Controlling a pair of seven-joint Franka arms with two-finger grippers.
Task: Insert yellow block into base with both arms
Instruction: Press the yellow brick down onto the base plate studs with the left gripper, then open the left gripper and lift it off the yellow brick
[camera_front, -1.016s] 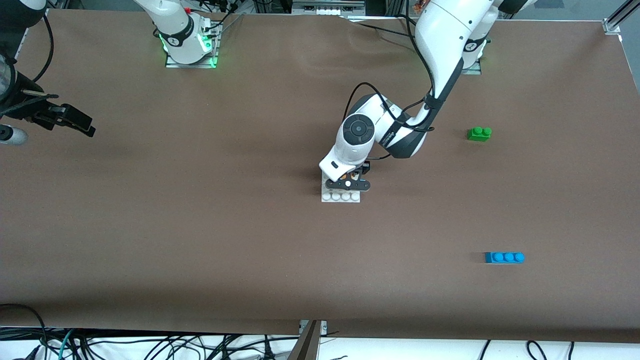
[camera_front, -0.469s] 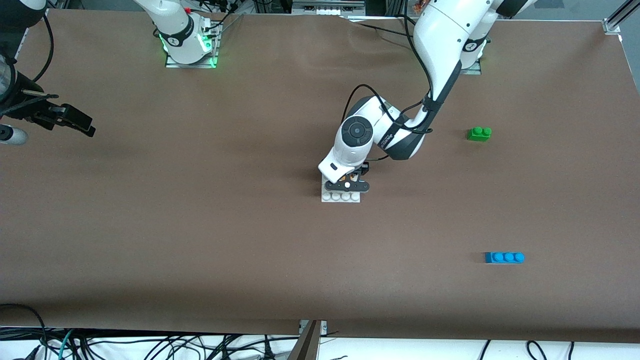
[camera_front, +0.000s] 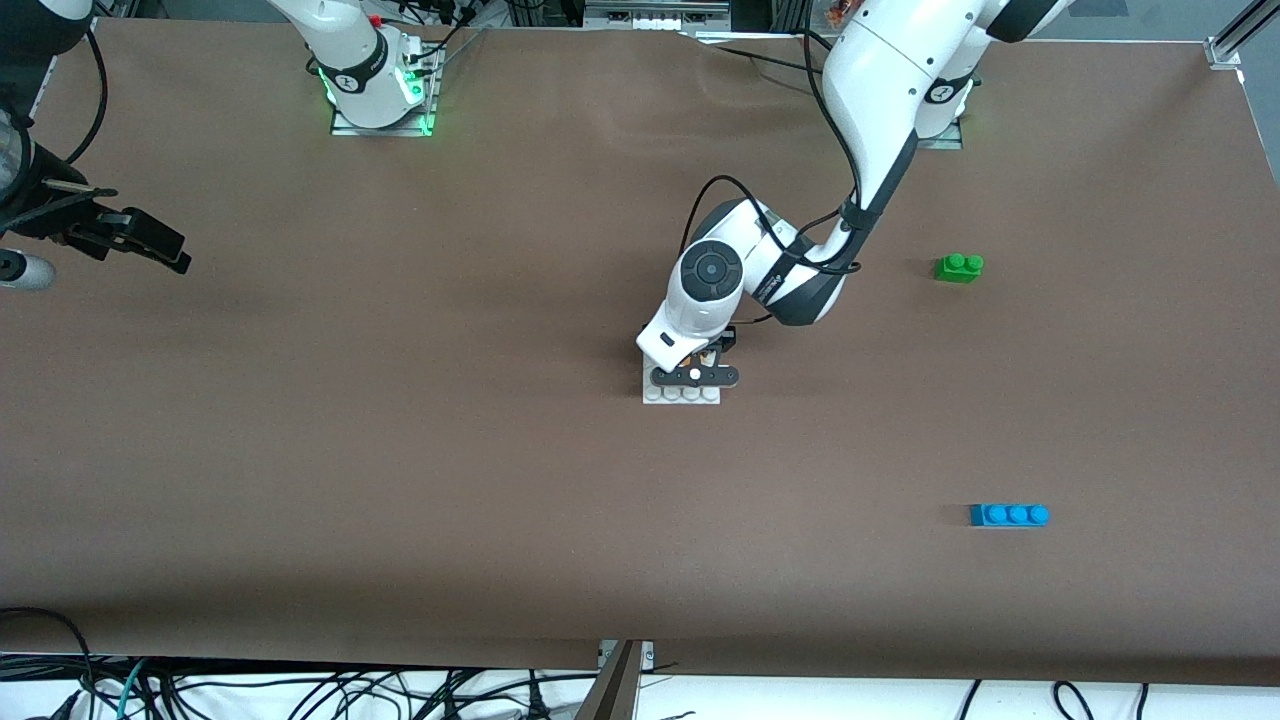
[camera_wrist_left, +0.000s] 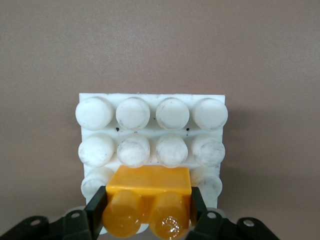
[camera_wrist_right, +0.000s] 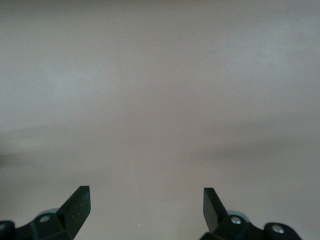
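**Yellow block held on the base by the left gripper**

You see the brown table with both arms. The left arm reaches down to the middle of the table, and the right arm waits at its own end. The right gripper is over bare table, with its fingers wide apart and nothing between them.

The base lies flat in the middle of the table. The left gripper is directly over the base, and its two fingers are closed on the sides of the yellow block. The block sits between the fingers, studs up, on the base's inner studs.

The blue brick and the green brick lie well apart from the base, toward the left arm's end.
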